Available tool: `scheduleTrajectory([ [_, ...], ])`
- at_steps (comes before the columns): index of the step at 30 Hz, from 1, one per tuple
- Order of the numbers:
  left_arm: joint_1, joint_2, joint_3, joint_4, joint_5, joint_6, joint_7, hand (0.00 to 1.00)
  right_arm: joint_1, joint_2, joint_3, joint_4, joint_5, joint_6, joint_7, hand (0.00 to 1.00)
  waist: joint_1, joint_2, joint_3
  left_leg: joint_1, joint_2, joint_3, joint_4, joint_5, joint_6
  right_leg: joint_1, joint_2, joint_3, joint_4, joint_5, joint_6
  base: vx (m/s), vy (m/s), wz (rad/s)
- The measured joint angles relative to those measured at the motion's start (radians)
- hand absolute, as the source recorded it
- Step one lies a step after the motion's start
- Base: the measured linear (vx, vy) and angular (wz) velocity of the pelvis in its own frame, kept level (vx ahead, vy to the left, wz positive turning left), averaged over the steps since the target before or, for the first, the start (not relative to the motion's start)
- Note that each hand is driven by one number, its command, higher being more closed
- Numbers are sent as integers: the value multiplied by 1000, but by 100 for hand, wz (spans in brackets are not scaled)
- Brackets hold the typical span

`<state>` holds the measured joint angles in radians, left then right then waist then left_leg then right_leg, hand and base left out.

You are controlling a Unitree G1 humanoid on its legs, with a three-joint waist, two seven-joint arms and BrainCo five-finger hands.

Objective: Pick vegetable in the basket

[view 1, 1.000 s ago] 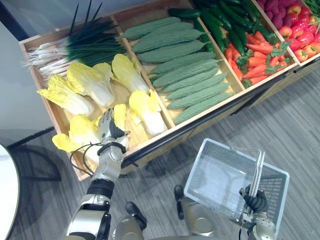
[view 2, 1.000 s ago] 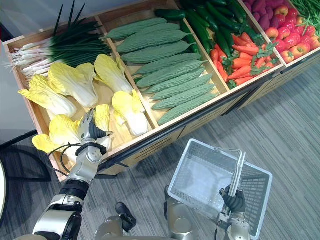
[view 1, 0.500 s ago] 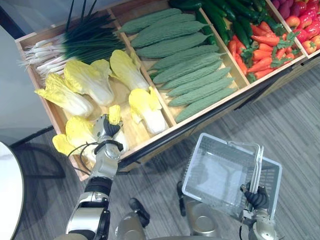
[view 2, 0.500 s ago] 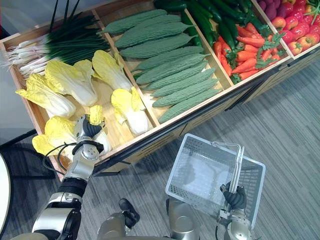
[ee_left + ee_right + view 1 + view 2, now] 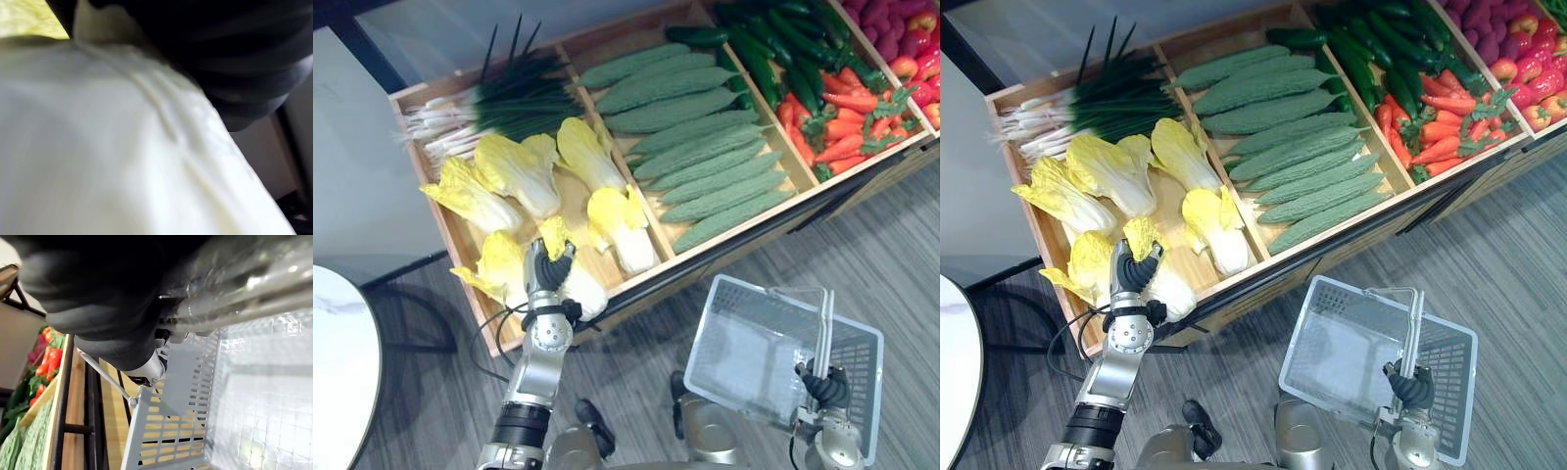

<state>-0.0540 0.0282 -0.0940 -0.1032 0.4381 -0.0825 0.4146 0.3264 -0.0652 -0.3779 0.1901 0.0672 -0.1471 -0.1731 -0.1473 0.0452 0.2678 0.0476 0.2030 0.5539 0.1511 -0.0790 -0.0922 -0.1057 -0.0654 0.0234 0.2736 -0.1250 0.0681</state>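
Note:
A napa cabbage [image 5: 579, 290] with a white stem and yellow leaves lies at the front of the left compartment of the wooden crate [image 5: 470, 313]. My left hand [image 5: 546, 270] is on it, its fingers curled round the leafy end. The left wrist view shows the pale cabbage [image 5: 98, 147] pressed against the hand's dark cover [image 5: 220, 58]. My right hand [image 5: 823, 385] is shut on the handle [image 5: 821, 333] of the grey plastic basket [image 5: 744, 343], which hangs over the floor at the lower right with nothing in it. In the right wrist view, the basket [image 5: 264, 401] shows past that hand [image 5: 107, 298].
More napa cabbages [image 5: 514, 171] and spring onions [image 5: 499, 98] share the left compartment. Bitter gourds [image 5: 700, 147] fill the middle one. Cucumbers [image 5: 769, 59], red peppers [image 5: 847, 127] and tomatoes [image 5: 915, 69] lie to the right. A white round table [image 5: 337, 372] stands at the lower left.
The whole view has shifted, so the camera moved. My left hand has gone from resting on the cabbage to curling round it. The right hand still holds the basket handle.

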Motion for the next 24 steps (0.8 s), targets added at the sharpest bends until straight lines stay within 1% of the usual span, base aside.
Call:
scheduleTrajectory([
  [1, 6, -6, -16, -20, -19, -12, 0, 100, 0, 0, 1, -26, 0, 1, 0, 100, 0, 5, -7, 6, 0, -2, 1, -3, 2, -5, 5, 16, 8, -1, 1, -64, -29, -41],
  [3, 22, -12, -43, -60, -47, -26, 0, 100, 0, 1, 11, -81, 0, 4, -3, 100, 4, 4, -13, 9, -1, -40, 14, -19, 2, -24, 18, 55, 23, -1, 1, -86, -40, -60],
  [4, 38, -19, -67, -86, -60, -36, 0, 100, 3, 3, 24, -122, 0, 4, -6, 100, 16, 2, -26, 1, -1, -62, 33, -43, -4, -49, 32, 92, 40, -3, 4, -95, -30, -87],
  [5, 42, -27, -97, -95, -76, -42, -1, 100, 18, 6, 32, -169, 0, 4, -14, 100, 25, 0, -41, -3, 0, -63, 52, -65, 0, -65, 43, 120, 48, -8, 12, -84, -18, -85],
  [6, 43, -31, -111, -102, -77, -43, -1, 100, 24, 9, 37, -190, 0, 4, -20, 100, 25, -1, -44, -3, 1, -63, 62, -76, -1, -69, 47, 128, 49, -6, 13, -84, 21, -76],
  [7, 46, -39, -140, -120, -84, -46, -3, 100, 37, 23, 44, -238, 0, 4, -22, 100, 24, -10, -51, -2, 3, -53, 84, -96, -1, -78, 56, 155, 52, -2, 19, -78, 49, -64],
  [8, 50, -42, -158, -135, -84, -52, -3, 100, 51, 32, 51, -267, 0, 3, -23, 100, 25, -9, -63, -1, 6, -44, 101, -113, -1, -86, 65, 177, 52, 3, 19, -86, 84, -84],
  [9, 60, -44, -174, -155, -85, -59, -3, 100, 63, 35, 66, -294, 0, 3, -24, 100, 25, -18, -73, -3, 9, -32, 119, -130, -1, -96, 75, 204, 50, 10, 22, -46, 85, -94],
  [10, 65, -44, -191, -177, -91, -67, -6, 100, 73, 43, 83, -328, 0, 3, -25, 100, 25, -8, -83, -5, 17, -18, 150, -151, -1, -101, 89, 236, 45, 22, 27, -35, 118, -118],
  [11, 64, -42, -210, -185, -97, -81, -15, 100, 78, 46, 106, -350, -2, 3, -23, 100, 26, -17, -88, -6, 31, 17, 186, -172, -1, -116, 109, 282, 44, 41, 27, -23, 100, -114],
  [12, 64, -43, -211, -188, -102, -83, -19, 100, 79, 47, 119, -358, -3, 3, -22, 100, 28, -14, -93, -5, 38, 28, 203, -183, -1, -124, 119, 301, 42, 50, 27, -32, 94, -122],
  [13, 63, -42, -213, -191, -112, -83, -22, 100, 69, 49, 139, -367, -8, 3, -20, 100, 31, -17, -94, -1, 52, 57, 219, -197, 2, -137, 129, 313, 35, 51, 28, -41, 50, -135],
  [14, 60, -41, -224, -192, -119, -82, -21, 100, 68, 54, 161, -376, -17, 3, -20, 100, 45, -26, -96, 14, 62, 125, 224, -204, 5, -170, 90, 224, 26, 38, -11, -66, 96, -181],
  [15, 48, -40, -257, -193, -126, -82, -21, 100, 68, 64, 188, -376, -22, 4, -20, 100, 52, -38, -94, 50, 66, 205, 215, -214, 7, -198, -4, 8, 32, 42, -32, -41, 98, -183],
  [16, 37, -41, -280, -193, -132, -82, -21, 100, 66, 64, 207, -374, -27, 4, -19, 100, 51, -42, -92, 87, 61, 255, 212, -221, -1, -194, -73, -163, 45, 41, -56, 8, 100, -164],
  [17, 23, -42, -290, -193, -133, -83, -21, 100, 58, 61, 219, -365, -34, 4, -18, 100, 51, -40, -94, 111, 60, 291, 204, -221, -1, -186, -122, -297, 54, 44, -89, 68, 35, -149],
  [18, -2, -44, -293, -192, -138, -86, -21, 100, 29, 49, 230, -342, -43, 4, -16, 100, 49, -32, -97, 139, 58, 343, 182, -218, -4, -173, -174, -468, 58, 52, -136, 87, -3, -176],
  [19, -28, -43, -287, -192, -142, -95, -21, 100, -19, 30, 236, -306, -44, 4, -15, 100, 49, -25, -105, 158, 53, 392, 153, -209, -15, -168, -217, -628, 79, 54, -172, 95, -40, -173],
  [20, -43, -43, -286, -190, -144, -100, -19, 100, -46, 20, 239, -289, -44, 4, -13, 100, 50, -24, -105, 171, 46, 412, 136, -206, -21, -163, -237, -689, 95, 60, -177, 115, -84, -171],
  [21, -64, -43, -286, -180, -151, -104, -18, 100, -82, 8, 241, -262, -44, 4, 1, 100, 52, -28, -107, 196, 30, 443, 116, -202, -29, -167, -255, -736, 111, 103, -162, 143, -122, -184],
  [22, -102, -47, -296, -124, -153, -105, -22, 100, -130, -19, 250, -227, -44, 4, 7, 100, 41, -13, -108, 227, 25, 465, 100, -197, -38, -197, -217, -676, 130, 102, -148, 172, -159, -170],
  [23, -120, -48, -304, -95, -154, -104, -24, 100, -140, -34, 256, -221, -44, 4, 9, 100, 36, -4, -110, 236, 28, 463, 105, -195, -39, -204, -204, -658, 138, 93, -146, 170, -145, -159],
  [24, -147, -49, -319, -50, -158, -103, -30, 100, -162, -57, 269, -210, -43, 4, 22, 100, 18, 8, -111, 246, 59, 459, 170, -193, -38, -209, -175, -617, 148, 77, -147, 233, -157, -100],
])
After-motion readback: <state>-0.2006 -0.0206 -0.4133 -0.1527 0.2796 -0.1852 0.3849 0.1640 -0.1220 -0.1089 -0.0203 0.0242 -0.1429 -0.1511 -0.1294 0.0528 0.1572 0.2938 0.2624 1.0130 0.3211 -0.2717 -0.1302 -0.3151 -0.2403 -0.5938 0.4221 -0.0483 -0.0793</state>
